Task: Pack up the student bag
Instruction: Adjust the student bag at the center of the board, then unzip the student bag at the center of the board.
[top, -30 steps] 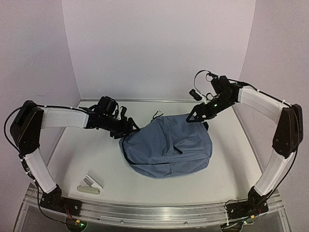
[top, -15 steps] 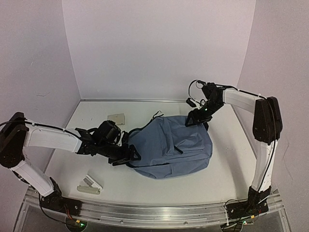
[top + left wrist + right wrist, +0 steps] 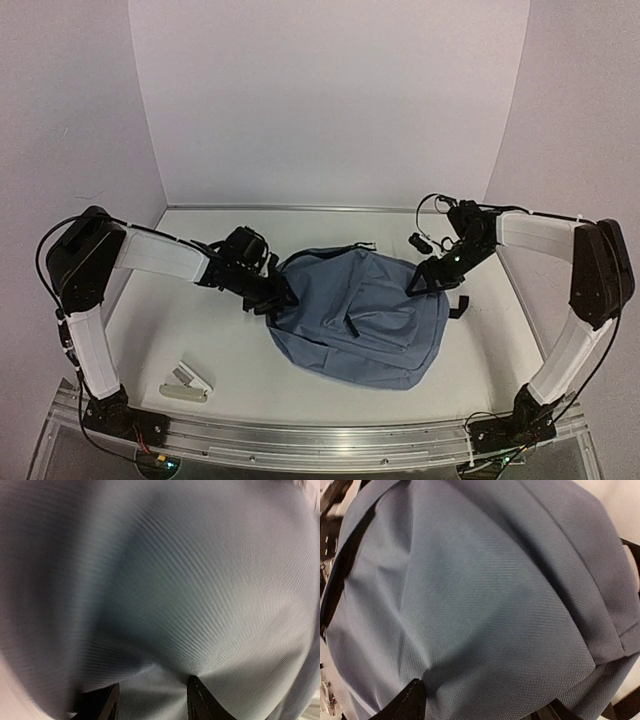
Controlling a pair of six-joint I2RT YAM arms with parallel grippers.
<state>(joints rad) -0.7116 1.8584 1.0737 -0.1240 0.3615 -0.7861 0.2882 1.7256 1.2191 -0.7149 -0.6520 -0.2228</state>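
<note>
White tabletop (image 3: pixel 170 330), bag (image 3: pixel 360 320) slumped mid-table; the left gripper (image 3: pixel 280 300) is pressed against its left edge, the right gripper (image 3: pixel 418 287) against its right edge. Cloth fills both wrist views, so whether either is grasping or loose I cannot tell.

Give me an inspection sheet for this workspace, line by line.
Surface: white table, matte.
Job's things: student bag lying mid-table, black strap sticking out on its right.
Clutter: small white-and-grey object near the front left, apart from the bag.
Grippers: left gripper at the bag's left edge, right gripper at its right edge; fabric between each pair of fingers, grip unclear.
Cables: black cable looped at the right wrist.
Surroundings: white walls; metal rail along the near edge.
</note>
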